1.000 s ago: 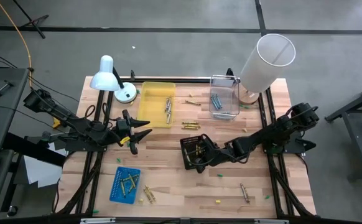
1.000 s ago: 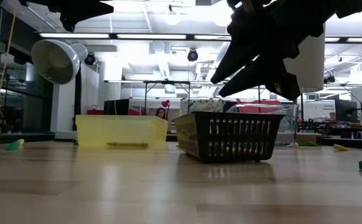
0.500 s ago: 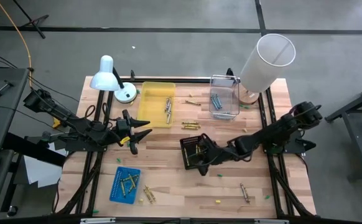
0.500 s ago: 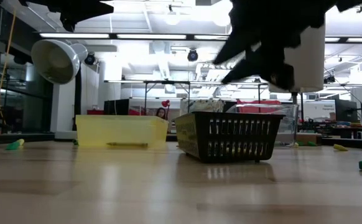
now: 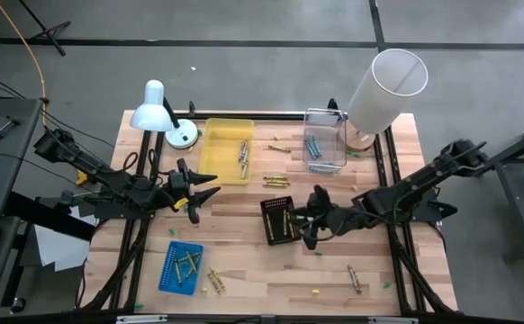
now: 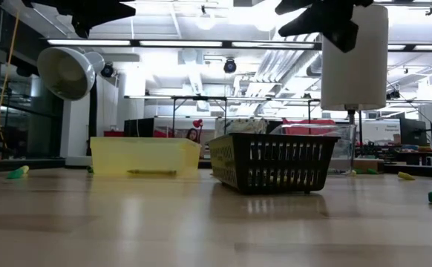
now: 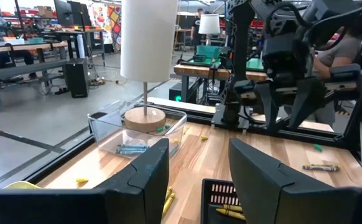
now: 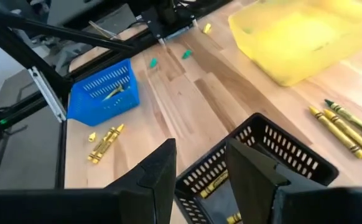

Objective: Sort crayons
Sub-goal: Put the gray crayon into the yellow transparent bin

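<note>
Yellow crayons (image 5: 284, 219) lie in the black basket (image 5: 271, 230) at mid-table. My right gripper (image 5: 305, 219) hovers open and empty just right of this basket and above it; its wrist view shows the basket (image 8: 274, 155) below the fingers. My left gripper (image 5: 210, 195) is open and empty, held above the table left of centre. Greyish crayons (image 5: 242, 155) lie in the yellow tray (image 5: 217, 171). More crayons lie in the clear tray (image 5: 312, 146) and in the blue basket (image 5: 186, 263). Loose crayons lie on the table (image 5: 277, 181), (image 5: 215, 281), (image 5: 355, 277).
A white desk lamp (image 5: 158, 112) stands at the far left. A lamp with a tall white cylinder shade (image 5: 383, 85) stands at the far right beside the clear tray. Small green and yellow specks dot the wood. Bare wood lies between the blue basket and the black basket.
My right gripper has risen from just over the black basket and drawn back toward the table's right edge; in the low view it has gone up almost out of the picture. The basket and the crayons have stayed where they were.
</note>
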You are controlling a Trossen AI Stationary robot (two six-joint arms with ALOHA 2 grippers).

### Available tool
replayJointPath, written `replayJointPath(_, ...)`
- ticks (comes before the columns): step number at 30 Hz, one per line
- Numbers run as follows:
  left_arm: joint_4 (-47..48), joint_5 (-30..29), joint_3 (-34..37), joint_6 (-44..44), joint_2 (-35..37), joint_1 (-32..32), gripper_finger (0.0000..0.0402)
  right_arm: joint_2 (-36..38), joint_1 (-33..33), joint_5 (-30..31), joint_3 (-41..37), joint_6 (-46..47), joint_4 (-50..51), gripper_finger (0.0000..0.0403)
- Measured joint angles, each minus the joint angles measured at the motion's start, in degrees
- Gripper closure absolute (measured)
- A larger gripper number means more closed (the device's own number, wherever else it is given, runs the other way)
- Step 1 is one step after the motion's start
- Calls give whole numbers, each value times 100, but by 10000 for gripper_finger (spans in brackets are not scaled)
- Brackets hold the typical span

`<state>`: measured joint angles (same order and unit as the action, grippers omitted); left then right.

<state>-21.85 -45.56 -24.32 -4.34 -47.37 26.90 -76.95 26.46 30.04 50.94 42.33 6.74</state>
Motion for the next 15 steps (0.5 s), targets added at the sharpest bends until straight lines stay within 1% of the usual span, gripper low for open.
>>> replayJointPath(4, -17, 0, 0, -3, -7, 1, 247, -2, 105, 39, 0, 27, 82, 270)
replayJointPath(15, -21, 0, 0, -2, -13, 0, 247, -9, 109, 41, 0, 69, 167, 269)
